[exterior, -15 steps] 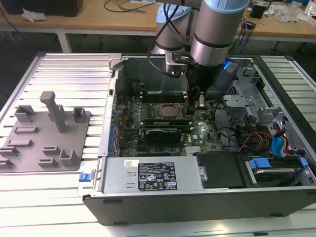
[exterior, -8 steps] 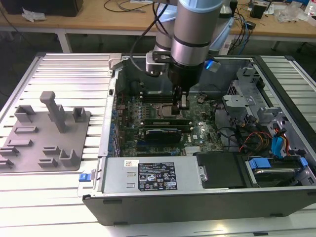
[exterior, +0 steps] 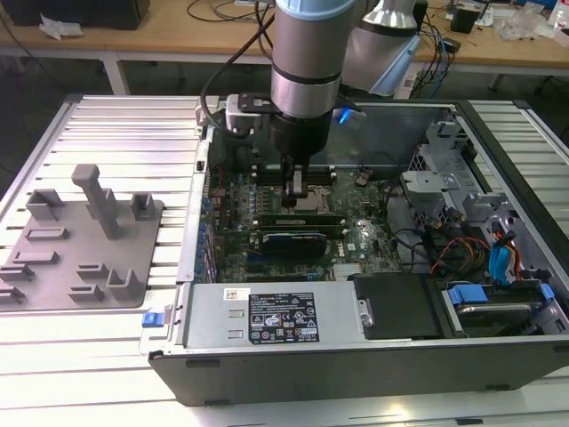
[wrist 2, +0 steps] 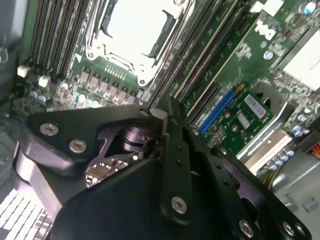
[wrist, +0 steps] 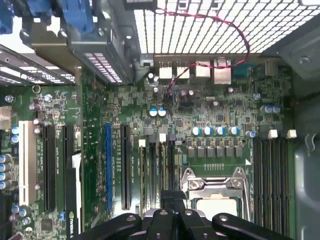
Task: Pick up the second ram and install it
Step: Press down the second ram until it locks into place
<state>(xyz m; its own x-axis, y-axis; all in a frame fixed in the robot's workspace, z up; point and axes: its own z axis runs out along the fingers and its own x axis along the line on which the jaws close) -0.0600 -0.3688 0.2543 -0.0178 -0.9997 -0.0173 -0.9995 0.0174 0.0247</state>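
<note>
Here, over the open black computer case, a grey-and-black robot arm reaching straight down, with its black gripper lowered onto the green motherboard. Tip planted just beside the square silver processor socket, on the side that faces the black graphics card.

Jaws drawn close together, with barely a slit between them in the first wrist view, where the gripper sits over the dark memory slots next to the socket. Cannot tell whether anything is pinched there.

Directly under the tip in the exterior view, the second ram: a long, thin green stick seen edge-on, lying along the slots between socket and graphics card. Seated fully or not, impossible to say.

In the second wrist view, black gripper body close to the lens, the socket beyond it with its metal frame, and a blue expansion slot on the far side of the memory slots from the socket. Same blue slot upright among black ones in the first wrist view.

Well apart from the socket, outside the case toward the exterior view's left, a grey plastic holder tray with upright posts on the ribbed metal table. On the camera's side of the socket, past the graphics card, a silver power-supply box with a dark label.
</note>
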